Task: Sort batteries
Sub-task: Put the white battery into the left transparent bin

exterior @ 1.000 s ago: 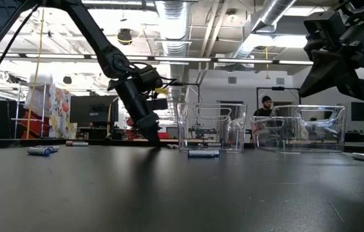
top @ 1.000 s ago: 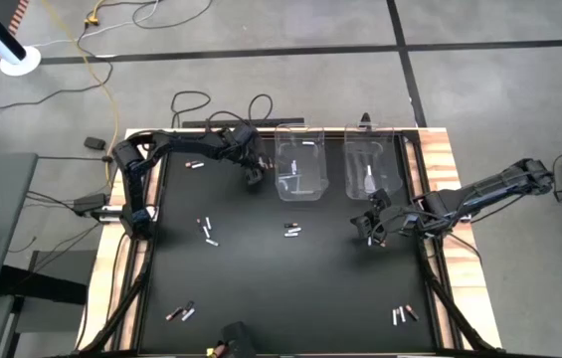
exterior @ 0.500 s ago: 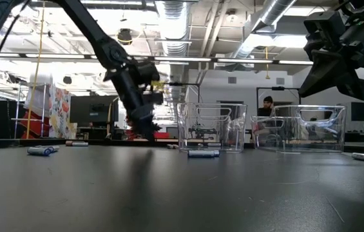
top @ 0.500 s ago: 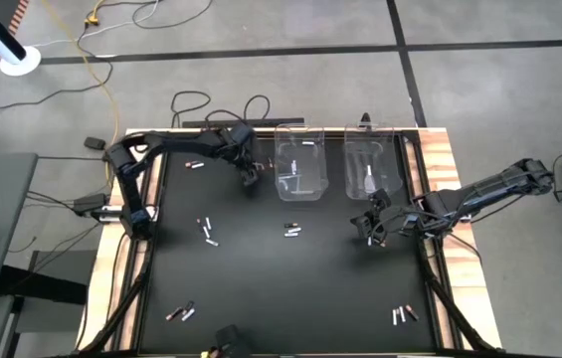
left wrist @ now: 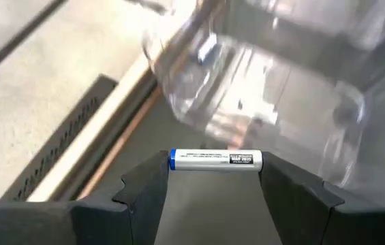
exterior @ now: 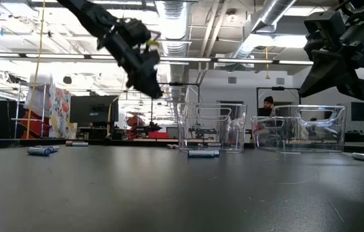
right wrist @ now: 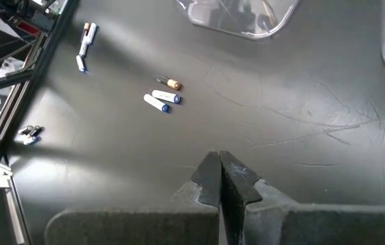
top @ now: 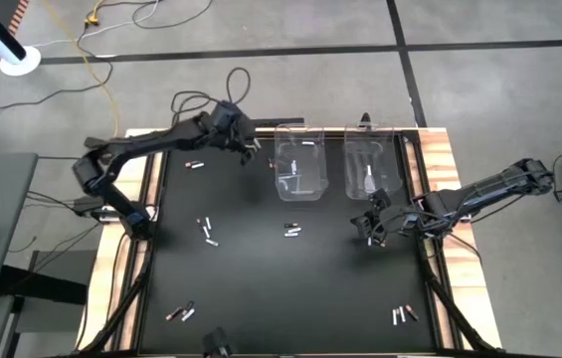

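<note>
The left gripper (left wrist: 214, 178) grips one white battery (left wrist: 215, 159) crosswise between its fingers, held above the mat's far edge beside the first of two clear bins (top: 300, 164) (the second (top: 369, 164) stands alongside). The right gripper (right wrist: 221, 178) hangs clenched and empty near the second bin. Loose batteries (top: 293, 231) lie scattered in several small clusters.
</note>
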Tool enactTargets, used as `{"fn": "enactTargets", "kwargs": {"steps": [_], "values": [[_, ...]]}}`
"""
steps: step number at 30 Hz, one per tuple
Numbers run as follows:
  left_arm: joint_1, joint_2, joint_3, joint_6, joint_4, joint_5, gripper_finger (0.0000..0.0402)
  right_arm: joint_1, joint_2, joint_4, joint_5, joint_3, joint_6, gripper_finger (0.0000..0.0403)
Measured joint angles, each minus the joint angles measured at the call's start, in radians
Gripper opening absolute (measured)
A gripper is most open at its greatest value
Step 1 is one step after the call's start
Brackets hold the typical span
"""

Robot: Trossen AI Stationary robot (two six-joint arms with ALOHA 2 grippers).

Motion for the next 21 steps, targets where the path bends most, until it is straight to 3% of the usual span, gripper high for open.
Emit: {"fn": "enactTargets", "kwargs": {"steps": [9,21], "values": [[-0.008,0.067,0.262,0.052,-0.051,0.013,0.0220,0.000,0.000,0.000,0.000,0.000,-0.003,0.0017],[-0.058,0.441,0.707,0.115,-0.257,0.083,0.0220,0.000,0.000,-0.004,0.000,0.000,-0.003,0.0017]]}}
